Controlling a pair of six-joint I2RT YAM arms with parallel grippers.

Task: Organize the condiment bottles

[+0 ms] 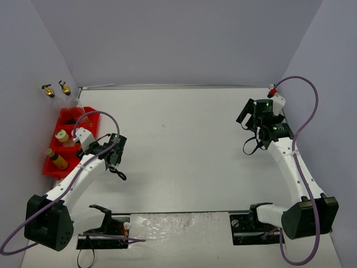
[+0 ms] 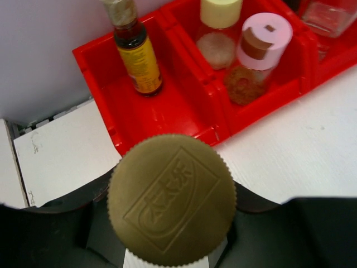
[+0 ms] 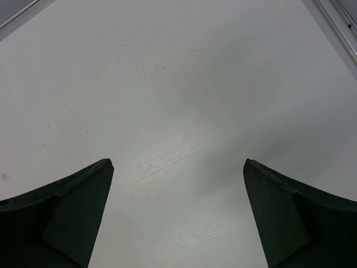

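Note:
My left gripper (image 2: 172, 223) is shut on a slim bottle whose ribbed brown cap (image 2: 172, 198) fills the wrist view. It hovers just in front of the red bin (image 2: 167, 120). In the bin's left compartment stands the other slim yellow brown-capped bottle (image 2: 136, 56). The yellow-capped (image 2: 218, 25) and pink-capped (image 2: 257, 53) squat bottles share the middle compartment. One clear bottle (image 2: 329, 14) shows at the far right. From above, the left gripper (image 1: 115, 149) is right of the bin (image 1: 56, 172), and two gold spouts (image 1: 49, 90) (image 1: 65, 87) stand at its back. My right gripper (image 1: 244, 116) (image 3: 178, 167) is open and empty over bare table.
The grey side wall runs close along the left of the red bin. A metal strip (image 1: 167, 86) edges the far side of the table. Two black fixtures (image 1: 106, 223) (image 1: 251, 223) sit at the near edge by the arm bases.

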